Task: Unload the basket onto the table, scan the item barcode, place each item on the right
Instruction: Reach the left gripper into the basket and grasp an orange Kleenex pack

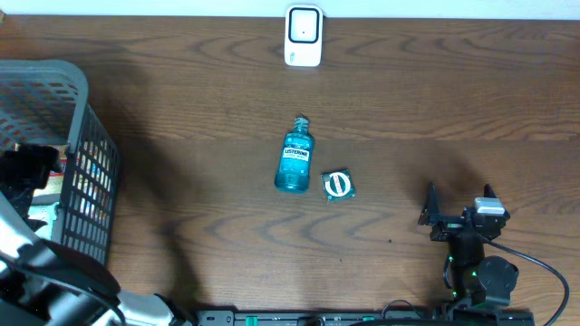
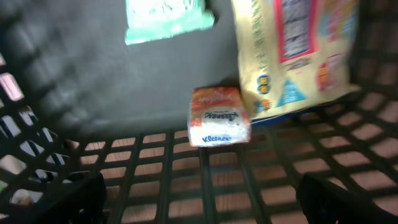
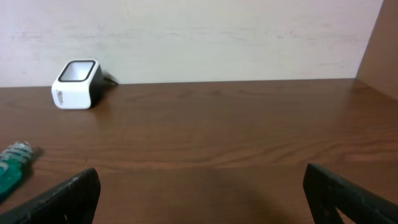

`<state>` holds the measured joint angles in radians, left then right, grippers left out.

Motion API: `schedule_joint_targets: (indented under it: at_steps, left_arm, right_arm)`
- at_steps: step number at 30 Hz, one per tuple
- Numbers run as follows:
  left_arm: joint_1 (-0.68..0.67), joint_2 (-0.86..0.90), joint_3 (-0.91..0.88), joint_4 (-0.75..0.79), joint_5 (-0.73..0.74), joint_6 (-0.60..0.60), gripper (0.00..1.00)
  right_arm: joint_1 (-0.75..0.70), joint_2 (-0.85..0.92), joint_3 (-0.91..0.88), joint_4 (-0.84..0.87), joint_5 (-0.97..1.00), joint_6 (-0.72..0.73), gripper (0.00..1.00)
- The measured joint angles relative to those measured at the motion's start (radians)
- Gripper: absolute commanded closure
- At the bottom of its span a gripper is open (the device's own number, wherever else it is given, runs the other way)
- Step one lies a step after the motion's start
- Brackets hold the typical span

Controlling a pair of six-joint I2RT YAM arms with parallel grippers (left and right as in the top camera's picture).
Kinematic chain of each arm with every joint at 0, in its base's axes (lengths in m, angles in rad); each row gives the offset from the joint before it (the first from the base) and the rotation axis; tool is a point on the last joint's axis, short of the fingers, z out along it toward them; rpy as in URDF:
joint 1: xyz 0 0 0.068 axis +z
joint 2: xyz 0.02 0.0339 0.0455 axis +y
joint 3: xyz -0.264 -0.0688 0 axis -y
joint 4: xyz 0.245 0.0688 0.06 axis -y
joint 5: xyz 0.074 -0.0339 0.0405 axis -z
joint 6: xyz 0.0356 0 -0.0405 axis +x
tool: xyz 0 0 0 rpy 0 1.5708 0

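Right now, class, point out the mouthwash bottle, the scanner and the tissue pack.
mouthwash bottle [image 1: 295, 156], overhead view, on its label.
scanner [image 1: 304, 36], overhead view, on its white face.
tissue pack [image 2: 217, 121], left wrist view, on its front.

This is looking like a mock shop checkout: a white barcode scanner [image 1: 303, 36] is standing at the far edge of a wooden worktop [image 1: 408, 109], and a grey shopping basket [image 1: 98, 167] is holding packaged goods, a Kleenex pack [image 2: 217, 118] among them.

At the far edge of the desk [image 1: 181, 100] stands the scanner [image 1: 303, 36]; the mouthwash bottle [image 1: 294, 166] lies near the middle, with a small square item [image 1: 338, 185] just right of it. The basket [image 1: 91, 154] sits at the left edge, with a tissue pack [image 2: 217, 117] inside and a bag [image 2: 298, 56] just beside it. The right hand [image 1: 459, 204] is at the near right.
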<state>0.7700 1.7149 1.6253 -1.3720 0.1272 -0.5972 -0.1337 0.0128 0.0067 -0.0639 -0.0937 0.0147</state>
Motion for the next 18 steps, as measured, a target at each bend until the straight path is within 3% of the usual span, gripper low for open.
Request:
schedule_joint_targets:
  at_steps: [18]
  left_arm:
    - [-0.060,0.064,-0.223,0.218,0.047,-0.020,0.02]
  right_arm:
    - [0.000,0.000,0.000,0.000,0.000,0.000,0.01]
